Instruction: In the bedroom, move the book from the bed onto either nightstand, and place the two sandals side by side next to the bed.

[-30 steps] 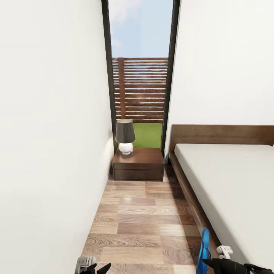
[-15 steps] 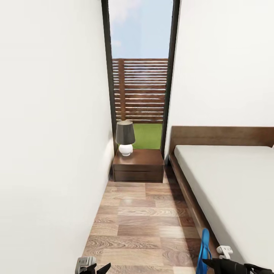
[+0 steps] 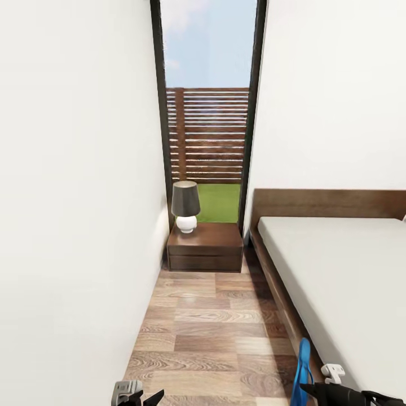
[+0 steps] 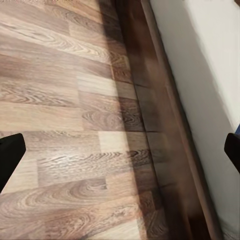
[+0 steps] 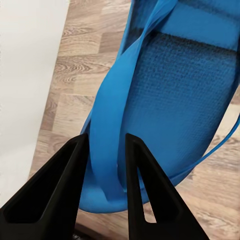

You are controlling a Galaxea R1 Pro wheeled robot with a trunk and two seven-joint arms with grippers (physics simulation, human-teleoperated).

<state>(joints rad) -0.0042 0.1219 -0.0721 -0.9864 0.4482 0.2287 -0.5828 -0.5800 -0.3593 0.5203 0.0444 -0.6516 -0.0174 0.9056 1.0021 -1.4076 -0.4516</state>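
Right gripper (image 5: 106, 150) is pinching one blue sandal (image 5: 175, 85) by its strap above the floor (image 3: 214, 332) beside the bed (image 3: 338, 270) (left gripper (image 4: 120, 150) spread, empty), likely needing lowering alongside the frame next.

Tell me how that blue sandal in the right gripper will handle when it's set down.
The sandal is probably light and somewhat floppy: the right gripper pinches only its thin strap, so the sole likely dangles and swings. Its flat sole should settle without rolling on the floor.
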